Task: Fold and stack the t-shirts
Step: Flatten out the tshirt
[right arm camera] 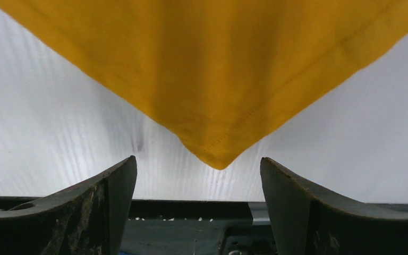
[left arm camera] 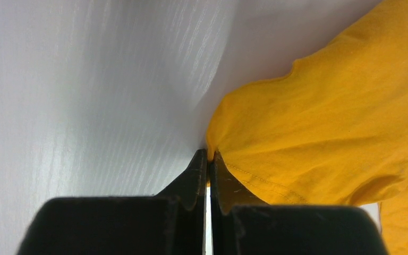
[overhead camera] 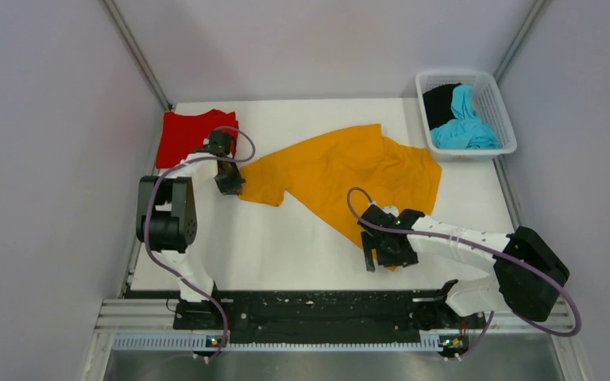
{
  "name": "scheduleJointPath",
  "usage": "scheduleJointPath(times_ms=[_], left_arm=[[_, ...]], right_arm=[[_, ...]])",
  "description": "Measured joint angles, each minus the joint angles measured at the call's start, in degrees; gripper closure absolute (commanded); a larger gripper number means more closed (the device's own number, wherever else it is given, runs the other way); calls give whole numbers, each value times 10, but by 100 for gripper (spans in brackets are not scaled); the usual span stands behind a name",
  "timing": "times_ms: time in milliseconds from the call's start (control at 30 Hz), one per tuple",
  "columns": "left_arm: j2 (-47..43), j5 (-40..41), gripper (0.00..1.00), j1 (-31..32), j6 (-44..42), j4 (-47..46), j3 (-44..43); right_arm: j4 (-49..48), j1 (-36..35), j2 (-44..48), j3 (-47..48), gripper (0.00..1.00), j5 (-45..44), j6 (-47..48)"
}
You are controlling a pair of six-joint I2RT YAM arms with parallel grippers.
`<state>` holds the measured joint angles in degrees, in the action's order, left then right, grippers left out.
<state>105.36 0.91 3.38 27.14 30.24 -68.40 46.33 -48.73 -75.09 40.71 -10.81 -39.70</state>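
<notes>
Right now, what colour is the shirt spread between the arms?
The t-shirt is orange-yellow; the top external view shows it best.

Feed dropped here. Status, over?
Left pincer shut on orange tee edge. Right pincer open around its near corner, no grip. Tee spread, unfolded. Nothing blocking.

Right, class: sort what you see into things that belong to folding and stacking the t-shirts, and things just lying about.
Belongs to the job:
orange-yellow t-shirt
red t-shirt
cyan-blue t-shirt
black t-shirt
white mesh basket
table

Just lying about:
nothing
</notes>
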Motion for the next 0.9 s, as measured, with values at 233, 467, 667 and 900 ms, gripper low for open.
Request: scheduleJointPath(times_ms=[233, 467, 667, 900], left_arm=[[-5, -1, 100, 1, 0, -3, 7], [-12, -2, 100, 1, 0, -3, 15], [-14, -2, 100, 1, 0, -3, 18], [-18, -2, 100, 1, 0, -3, 23]], right_arm=[[-22, 0, -12, -18, 33, -4, -35], [-40, 0, -20, -18, 38, -7, -57], [-42, 3, 0, -32, 40, -21, -80], [-37, 18, 34, -56, 45, -37, -100]])
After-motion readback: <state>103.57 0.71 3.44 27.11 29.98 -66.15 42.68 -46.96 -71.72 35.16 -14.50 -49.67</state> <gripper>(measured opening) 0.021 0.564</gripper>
